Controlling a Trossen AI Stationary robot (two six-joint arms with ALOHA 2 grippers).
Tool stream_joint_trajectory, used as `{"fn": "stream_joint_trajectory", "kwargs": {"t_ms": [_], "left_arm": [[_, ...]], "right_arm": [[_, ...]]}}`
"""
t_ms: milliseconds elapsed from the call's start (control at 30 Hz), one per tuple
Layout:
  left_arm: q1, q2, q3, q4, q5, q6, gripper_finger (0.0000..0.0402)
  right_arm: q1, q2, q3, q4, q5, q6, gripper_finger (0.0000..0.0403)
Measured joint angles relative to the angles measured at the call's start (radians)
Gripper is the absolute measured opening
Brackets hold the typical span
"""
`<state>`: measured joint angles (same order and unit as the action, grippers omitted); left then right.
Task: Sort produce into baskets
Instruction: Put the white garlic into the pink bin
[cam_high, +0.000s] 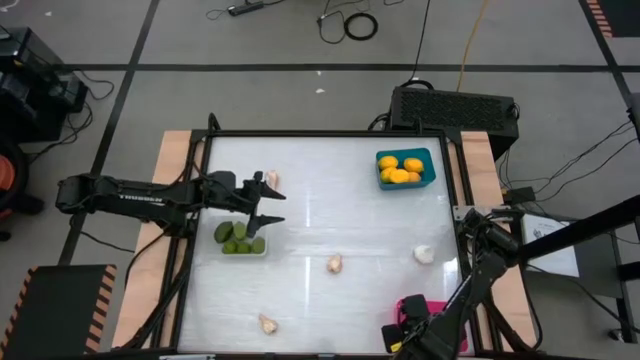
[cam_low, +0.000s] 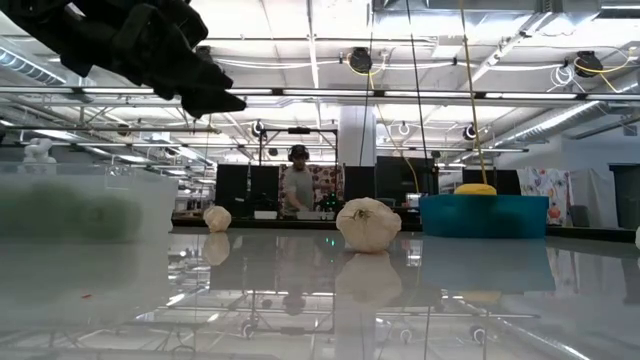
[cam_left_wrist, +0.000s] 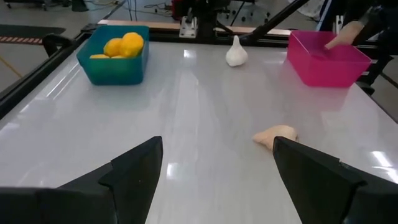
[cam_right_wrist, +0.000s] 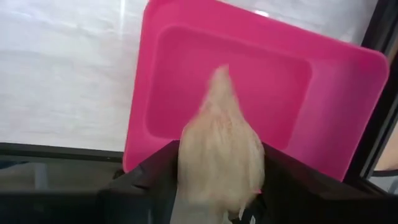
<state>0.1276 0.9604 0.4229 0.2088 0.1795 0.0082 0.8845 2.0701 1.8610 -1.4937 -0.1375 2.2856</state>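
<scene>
My right gripper (cam_high: 405, 330) is at the table's near right, over the pink basket (cam_right_wrist: 261, 93), and is letting go of a pale garlic piece (cam_right_wrist: 219, 155). My left gripper (cam_high: 268, 207) is open and empty, above the table beside the clear basket (cam_high: 240, 243), which holds green pieces. The teal basket (cam_high: 405, 168) at the far right holds yellow-orange pieces. Loose garlic pieces lie on the table: one beside the left gripper (cam_high: 271, 181), one in the middle (cam_high: 334, 264), one at the right (cam_high: 425, 254) and one near the front edge (cam_high: 267, 323). My right gripper has the garlic piece's wide lower body (cam_right_wrist: 186, 180) between its two fingers. The fingers come from above, pointing down at the pink basket. The garlic's narrow tip (cam_right_wrist: 221, 78) sticks out past the fingers. The piece is lifted clear, over the basket's inside.
The table has a raised dark frame (cam_high: 190, 250) around it. The bare white middle of the table lies between the baskets. In the low view a person (cam_low: 297, 190) stands in the room far behind the table.
</scene>
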Motion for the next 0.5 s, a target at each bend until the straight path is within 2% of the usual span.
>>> {"fn": "stream_joint_trajectory", "kwargs": {"t_ms": [200, 400, 467, 500], "left_arm": [[0.001, -0.001, 0.000, -0.061, -0.001, 0.047, 0.0312], [0.018, -0.034, 0.021, -0.172, -0.026, 0.052, 0.0312], [0.024, -0.060, 0.032, -0.212, -0.037, 0.059, 0.0312], [0.026, -0.072, 0.033, -0.225, -0.055, 0.061, 0.0312]], "right_arm": [[-0.001, 0.000, 0.000, -0.018, -0.025, -0.016, 0.0239], [-0.029, -0.020, 0.000, -0.052, -0.020, -0.111, 0.0259], [-0.047, -0.038, 0.000, -0.084, 0.021, -0.138, 0.0260], [-0.059, -0.044, -0.001, -0.083, 0.082, -0.159, 0.0260]]}}
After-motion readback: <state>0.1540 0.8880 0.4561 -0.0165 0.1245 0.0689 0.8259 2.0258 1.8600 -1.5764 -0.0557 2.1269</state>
